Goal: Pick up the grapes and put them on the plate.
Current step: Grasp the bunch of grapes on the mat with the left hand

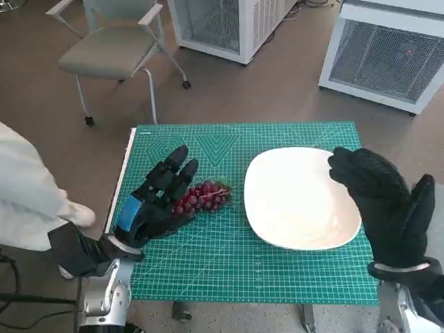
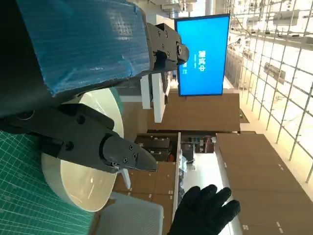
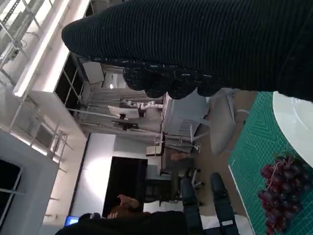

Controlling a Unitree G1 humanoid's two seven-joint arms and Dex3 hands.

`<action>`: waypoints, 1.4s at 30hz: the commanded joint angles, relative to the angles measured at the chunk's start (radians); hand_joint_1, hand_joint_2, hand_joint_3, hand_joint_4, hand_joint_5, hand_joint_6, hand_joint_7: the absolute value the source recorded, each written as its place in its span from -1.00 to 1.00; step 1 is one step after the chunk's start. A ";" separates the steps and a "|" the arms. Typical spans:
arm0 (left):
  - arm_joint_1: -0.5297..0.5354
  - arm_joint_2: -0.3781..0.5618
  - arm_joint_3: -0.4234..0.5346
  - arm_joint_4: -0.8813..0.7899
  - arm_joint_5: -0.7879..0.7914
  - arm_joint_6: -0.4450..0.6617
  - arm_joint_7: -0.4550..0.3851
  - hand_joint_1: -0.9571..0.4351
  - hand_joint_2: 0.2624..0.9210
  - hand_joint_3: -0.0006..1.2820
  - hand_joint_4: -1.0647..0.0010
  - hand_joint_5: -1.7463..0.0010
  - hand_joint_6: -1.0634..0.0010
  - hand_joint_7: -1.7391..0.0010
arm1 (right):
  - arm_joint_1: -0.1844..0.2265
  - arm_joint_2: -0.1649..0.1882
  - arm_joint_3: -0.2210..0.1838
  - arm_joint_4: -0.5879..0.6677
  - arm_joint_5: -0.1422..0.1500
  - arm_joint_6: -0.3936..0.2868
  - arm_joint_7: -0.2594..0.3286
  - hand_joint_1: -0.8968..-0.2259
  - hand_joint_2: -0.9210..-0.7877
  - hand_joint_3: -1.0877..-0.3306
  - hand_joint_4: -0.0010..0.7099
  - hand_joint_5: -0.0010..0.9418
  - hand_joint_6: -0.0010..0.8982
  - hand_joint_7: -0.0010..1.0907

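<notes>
Dark-red bumpy grapes (image 1: 202, 196) beside released left hand (image 1: 157, 199), smooth white plate (image 1: 300, 198), gloved right hand (image 1: 388, 206) released

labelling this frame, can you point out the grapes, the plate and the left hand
grapes (image 1: 202, 197): head view, middle of the red bunch on the mat.
plate (image 1: 300, 200): head view, bare white centre of the plate.
left hand (image 1: 154, 199): head view, middle of the black hand, beside the bunch.

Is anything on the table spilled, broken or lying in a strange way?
Nothing stands out. The grapes lie as one whole bunch on the green mat beside the white plate, which sits flat and looks undamaged.
</notes>
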 commanded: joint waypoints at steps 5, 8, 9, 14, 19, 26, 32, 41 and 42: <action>0.007 0.004 -0.010 0.001 0.036 -0.049 -0.002 0.19 1.00 -0.98 0.69 0.99 0.49 0.99 | 0.006 -0.011 -0.004 0.007 -0.001 0.014 0.003 0.61 -1.00 0.30 0.15 0.70 -0.53 0.82; 0.006 0.006 -0.011 0.006 0.044 -0.058 -0.001 0.23 1.00 -0.96 0.68 0.99 0.48 0.99 | 0.006 -0.014 -0.004 0.005 -0.001 0.015 0.002 0.61 -1.00 0.30 0.15 0.70 -0.54 0.83; 0.005 0.007 -0.012 0.007 0.046 -0.060 -0.001 0.23 1.00 -0.96 0.68 0.99 0.48 0.99 | 0.006 -0.014 -0.005 0.005 -0.001 0.015 0.002 0.61 -1.00 0.30 0.15 0.70 -0.54 0.83; 0.004 0.009 -0.013 0.008 0.055 -0.066 0.001 0.24 1.00 -0.94 0.66 0.99 0.48 0.99 | 0.006 -0.016 -0.004 0.005 -0.003 0.015 0.001 0.61 -1.00 0.30 0.15 0.70 -0.54 0.83; 0.005 0.009 -0.013 0.006 0.059 -0.065 0.002 0.23 1.00 -0.94 0.66 0.99 0.48 0.99 | 0.006 -0.017 -0.004 0.008 -0.006 0.013 0.002 0.62 -1.00 0.30 0.15 0.70 -0.54 0.83; 0.006 0.013 -0.015 -0.011 0.059 -0.049 0.008 0.20 1.00 -0.93 0.66 0.99 0.48 0.99 | 0.007 -0.018 -0.004 0.010 -0.008 0.013 0.002 0.62 -1.00 0.29 0.15 0.70 -0.53 0.83; 0.008 0.042 -0.044 -0.059 0.178 -0.089 0.077 0.08 0.99 -0.94 0.66 1.00 0.48 1.00 | 0.010 -0.018 -0.005 0.009 -0.007 0.013 0.002 0.62 -1.00 0.29 0.15 0.70 -0.53 0.83; 0.043 0.199 -0.176 -0.362 0.846 0.063 0.301 0.00 0.79 -0.99 0.76 1.00 0.59 1.00 | 0.007 -0.018 -0.006 0.017 -0.007 0.010 0.003 0.62 -1.00 0.29 0.14 0.71 -0.53 0.83; 0.041 0.198 -0.185 -0.388 0.874 0.101 0.295 0.02 0.75 -1.00 0.79 1.00 0.60 1.00 | 0.006 -0.018 -0.006 0.018 -0.007 0.010 0.003 0.62 -1.00 0.29 0.14 0.71 -0.53 0.83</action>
